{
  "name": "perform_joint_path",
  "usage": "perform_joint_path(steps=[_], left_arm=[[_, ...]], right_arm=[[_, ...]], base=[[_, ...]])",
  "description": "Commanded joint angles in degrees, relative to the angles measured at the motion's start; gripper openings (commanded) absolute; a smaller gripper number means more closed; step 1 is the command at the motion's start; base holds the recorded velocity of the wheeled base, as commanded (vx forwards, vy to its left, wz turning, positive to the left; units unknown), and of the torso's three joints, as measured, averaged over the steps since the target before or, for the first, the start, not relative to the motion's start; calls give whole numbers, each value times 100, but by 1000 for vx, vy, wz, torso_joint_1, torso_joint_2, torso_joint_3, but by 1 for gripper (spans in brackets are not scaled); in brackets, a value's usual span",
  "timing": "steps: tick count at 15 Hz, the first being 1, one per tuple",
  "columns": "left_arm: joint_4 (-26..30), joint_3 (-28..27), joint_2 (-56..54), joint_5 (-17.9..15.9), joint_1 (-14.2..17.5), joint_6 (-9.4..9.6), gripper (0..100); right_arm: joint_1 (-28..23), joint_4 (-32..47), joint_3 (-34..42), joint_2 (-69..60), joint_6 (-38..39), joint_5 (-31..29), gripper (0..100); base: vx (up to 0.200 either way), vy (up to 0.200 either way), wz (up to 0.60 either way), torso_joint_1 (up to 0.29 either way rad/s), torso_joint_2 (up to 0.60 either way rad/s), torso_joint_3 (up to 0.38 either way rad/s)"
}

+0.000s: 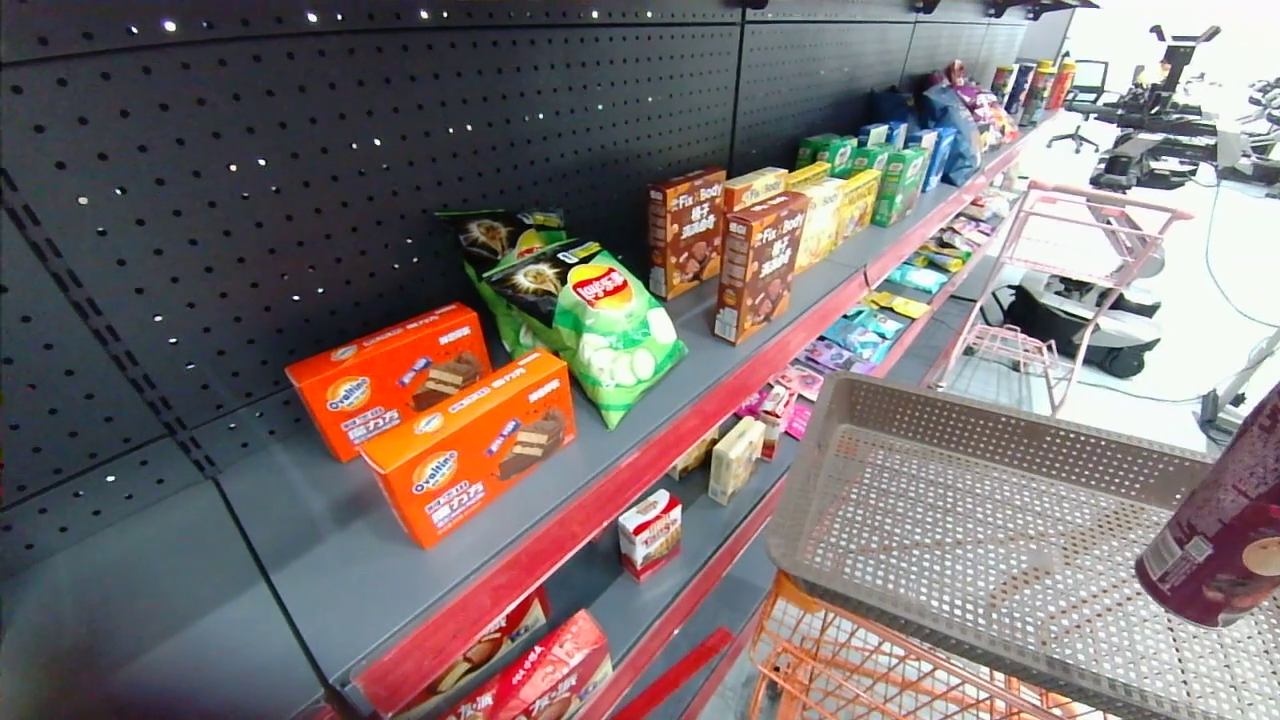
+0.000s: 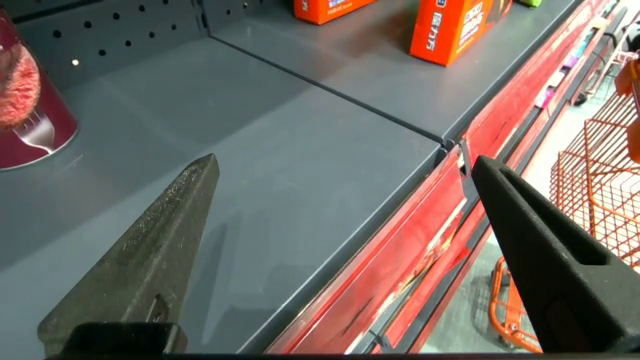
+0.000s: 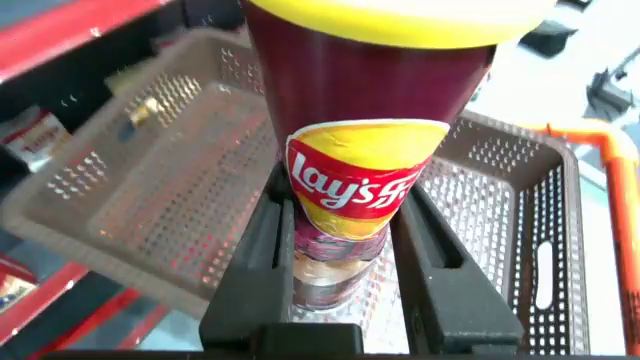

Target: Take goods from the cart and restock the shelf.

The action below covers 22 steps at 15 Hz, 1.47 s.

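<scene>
My right gripper (image 3: 345,245) is shut on a maroon chips can (image 3: 365,120) with a yellow lid, held over the beige perforated cart basket (image 3: 130,190). The same can (image 1: 1215,540) shows at the right edge of the head view, above the basket (image 1: 880,395). My left gripper (image 2: 340,170) hangs open and empty just above a bare stretch of the grey shelf (image 2: 300,130), close to its red front edge (image 2: 420,250). A second maroon can (image 2: 25,100) stands on that shelf near the pegboard back.
On the shelf (image 1: 300,530) stand two orange boxes (image 1: 470,445), green chips bags (image 1: 600,330) and brown boxes (image 1: 755,265). Lower shelves hold small packs (image 1: 650,530). The basket sits on an orange wire cart (image 1: 850,660). A pink cart (image 1: 1070,260) stands farther down the aisle.
</scene>
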Motion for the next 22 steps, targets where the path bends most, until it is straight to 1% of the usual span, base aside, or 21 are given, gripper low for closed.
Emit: perform_joint_path(steps=[1,5,11,14,15,16,17,20,21,22], left_arm=[[-4,1,6,-1,1,-1,100],[-4,1,6,-1,1,-1,100],[-4,1,6,-1,1,-1,100],[-4,1,6,-1,1,-1,100],[-4,1,6,-1,1,-1,100],[-4,1,6,-1,1,-1,100],[-4,1,6,-1,1,-1,100],[-4,1,6,8,1,-1,100],[-4,1,6,-1,1,-1,100],[-4,1,6,-1,1,-1,100]], right_arm=[[290,-25,-29,-152,-4,-69,0],[466,-34,6,-143,-4,-69,0],[545,-43,-11,-117,5,-60,0],[607,-34,-38,-170,-4,1,0],[677,-34,-99,-257,-4,159,0],[765,-43,-143,-345,-4,414,0],[835,-43,-240,-407,-4,502,0],[1064,-8,-644,-424,-39,529,0],[1362,10,-820,-407,-83,485,0],[1362,10,-820,-407,-83,485,0]], base=[[0,0,600,-12,2,7],[0,0,600,2,4,0],[0,0,600,-1,2,2],[0,0,600,2,5,2],[0,0,600,7,2,2],[0,0,0,0,0,0],[0,0,0,0,0,0],[0,0,0,0,0,0],[0,0,0,0,0,0],[0,0,0,0,0,0]])
